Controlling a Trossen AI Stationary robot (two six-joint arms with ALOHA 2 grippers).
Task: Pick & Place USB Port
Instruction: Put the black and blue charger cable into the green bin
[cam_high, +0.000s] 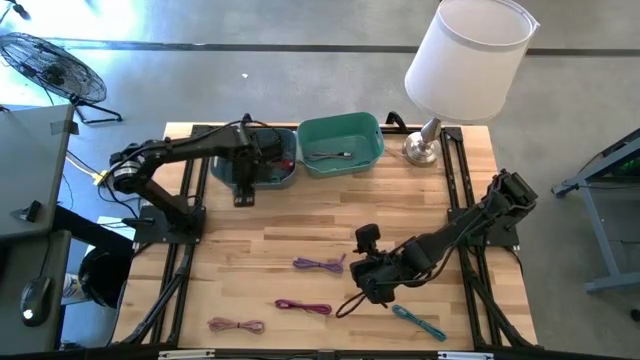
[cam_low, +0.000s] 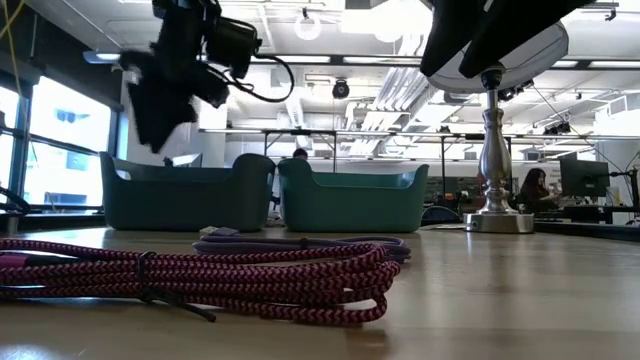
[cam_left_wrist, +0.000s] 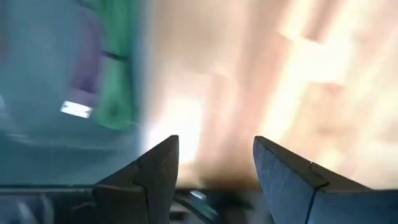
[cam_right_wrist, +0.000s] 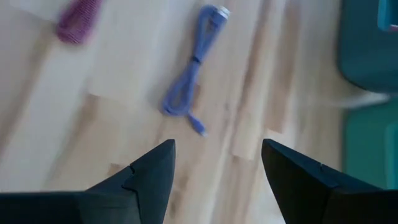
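Left gripper (cam_high: 243, 196): fingers apart, holding nothing — at the front edge of the blue bin (cam_high: 262, 172).
Purple cable (cam_high: 320, 264): coiled on the table (cam_high: 300, 225), mid-front — just left of the right gripper.
Right gripper (cam_high: 366, 240): fingers spread wide, empty, above bare wood beside that cable.
Green bin (cam_high: 340, 142): at the back, beside the lamp (cam_high: 462, 70).

Open-plan lab: monitors (cam_low: 583, 178), ceiling ducts (cam_low: 330, 62)

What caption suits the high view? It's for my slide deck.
Right gripper open beside coiled purple cable on wooden table; left gripper open beside dark blue plastic bin.
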